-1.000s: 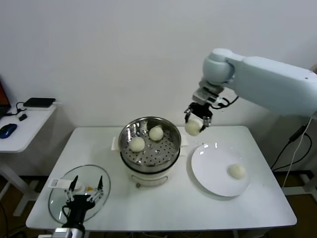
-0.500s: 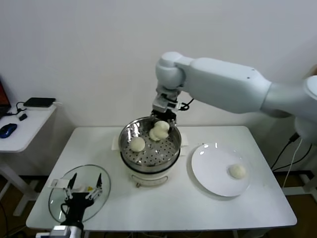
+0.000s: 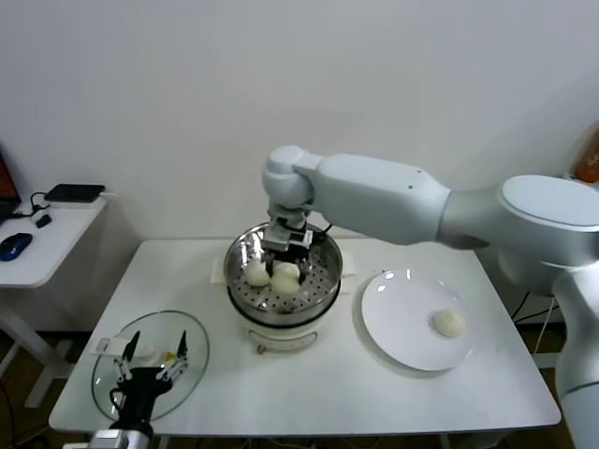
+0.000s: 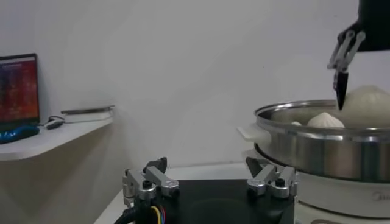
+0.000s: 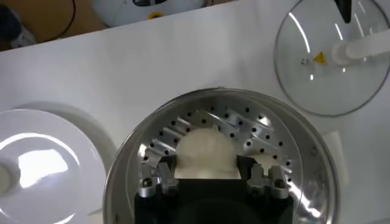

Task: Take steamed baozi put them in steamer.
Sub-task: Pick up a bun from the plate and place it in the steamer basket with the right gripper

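Baozi [image 3: 285, 276] now lower inside steamer [image 3: 323, 297]

Plain white wall [image 3: 187, 112] behind a white table [image 3: 309, 393]. White side desk [image 3: 37, 257] at left, carrying a blue mouse [image 3: 13, 245].

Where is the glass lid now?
In the head view, the glass lid lies on the table's front left corner, under the left gripper.
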